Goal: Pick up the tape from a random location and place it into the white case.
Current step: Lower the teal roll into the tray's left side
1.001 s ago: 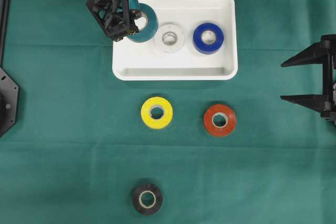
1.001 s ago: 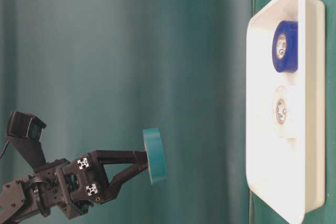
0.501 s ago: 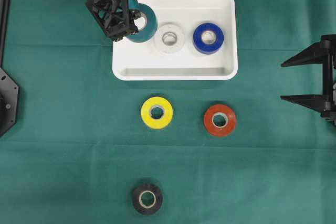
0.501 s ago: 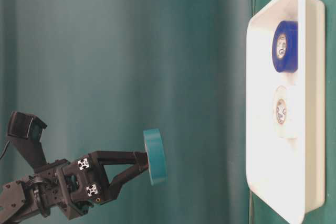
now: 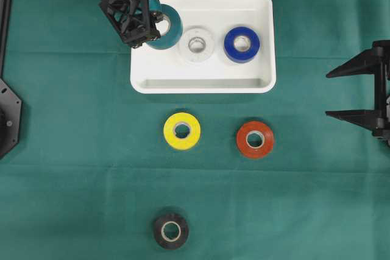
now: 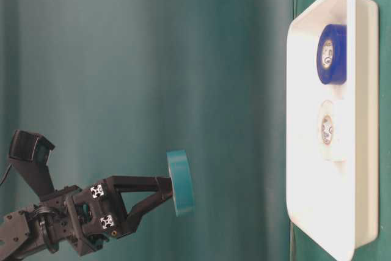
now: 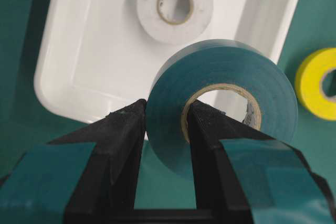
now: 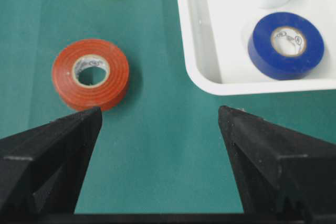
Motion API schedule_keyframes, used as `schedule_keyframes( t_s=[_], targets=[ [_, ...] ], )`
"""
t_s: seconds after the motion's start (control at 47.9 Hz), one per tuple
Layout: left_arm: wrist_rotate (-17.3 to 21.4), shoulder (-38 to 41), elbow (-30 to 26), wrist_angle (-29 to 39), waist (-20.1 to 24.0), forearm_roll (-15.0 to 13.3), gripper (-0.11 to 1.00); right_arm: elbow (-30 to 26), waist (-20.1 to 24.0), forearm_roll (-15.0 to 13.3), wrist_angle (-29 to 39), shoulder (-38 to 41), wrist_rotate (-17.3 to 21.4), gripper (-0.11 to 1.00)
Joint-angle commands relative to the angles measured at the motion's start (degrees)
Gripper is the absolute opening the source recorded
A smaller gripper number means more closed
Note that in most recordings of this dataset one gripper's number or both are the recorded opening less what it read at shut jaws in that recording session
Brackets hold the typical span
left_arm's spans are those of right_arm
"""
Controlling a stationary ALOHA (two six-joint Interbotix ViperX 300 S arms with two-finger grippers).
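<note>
A teal roll of tape [image 5: 169, 28] hangs in the air over the left end of the white case [image 5: 201, 80]. My left gripper [image 5: 152, 27] is shut on the roll's wall, one finger inside the core and one outside [image 7: 165, 111]. From table level the teal roll [image 6: 179, 181] is well clear of the case [image 6: 366, 120]. A white roll [image 5: 197, 44] and a blue roll [image 5: 242, 44] lie inside the case. My right gripper [image 5: 332, 94] stands open and holds nothing at the right edge, above bare cloth [image 8: 160, 114].
On the green cloth in front of the case lie a yellow roll [image 5: 181, 131], a red roll [image 5: 255, 139] and, nearer the front edge, a black roll [image 5: 170, 231]. The red roll [image 8: 92, 74] is just beyond my right gripper's left finger.
</note>
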Motion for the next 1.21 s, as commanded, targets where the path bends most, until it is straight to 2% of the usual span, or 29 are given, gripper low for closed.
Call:
schedule_keyframes(
  t_s=[0.0,0.271,0.897,1.189],
  targets=[
    [-0.09,-1.23,-0.88,-0.26,0.18,0.09,0.19,-1.49,0.09,-0.09,-0.09,0.35,0.0,0.87],
    [0.0,-0.53,0.88,-1.93,0.35,0.09,0.19,-1.49,0.18,-0.09,-0.18,0.44,-0.09,0.87],
    [1.05,11.07,12.3,-20.21,3.78,-0.09,0.19,-1.49,0.09,-0.09,-0.18,0.53,-0.09,0.87],
    [2.46,13.36,13.62,-22.76,4.31,-0.26,0.19,-1.49,0.09,-0.09,-0.18,0.44,-0.09,0.87]
  ],
)
